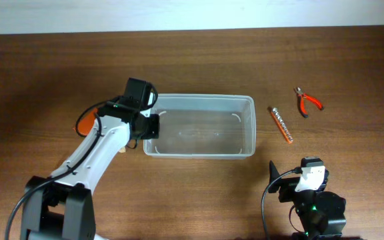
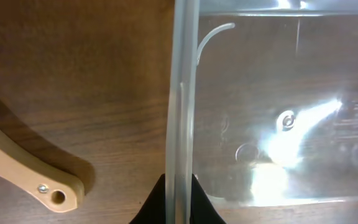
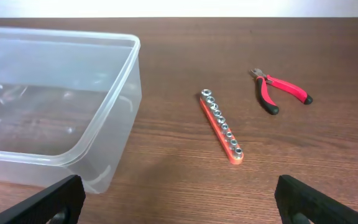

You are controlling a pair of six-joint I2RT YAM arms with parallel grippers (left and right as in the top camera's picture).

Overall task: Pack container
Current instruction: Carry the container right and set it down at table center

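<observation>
The container (image 1: pixel 199 98) is a clear plastic bin lying mid-table, and nothing shows inside it. My left gripper (image 1: pixel 148 127) is shut on the rim of its left wall. In the left wrist view the black fingers (image 2: pixel 180 205) pinch that rim (image 2: pixel 182 93) from both sides. My right gripper (image 1: pixel 291 181) is open and empty near the front right of the table. In the right wrist view its fingers (image 3: pixel 179 199) are spread wide above bare wood, with the container's right end (image 3: pixel 114 124) to the left.
An orange socket rail (image 1: pixel 282 125) (image 3: pixel 221 126) lies just right of the container. Red-handled pliers (image 1: pixel 307 101) (image 3: pixel 278 93) lie farther right. A tan wooden handle (image 2: pixel 23 171) with an orange part (image 1: pixel 85 123) lies left of the container beside my left arm.
</observation>
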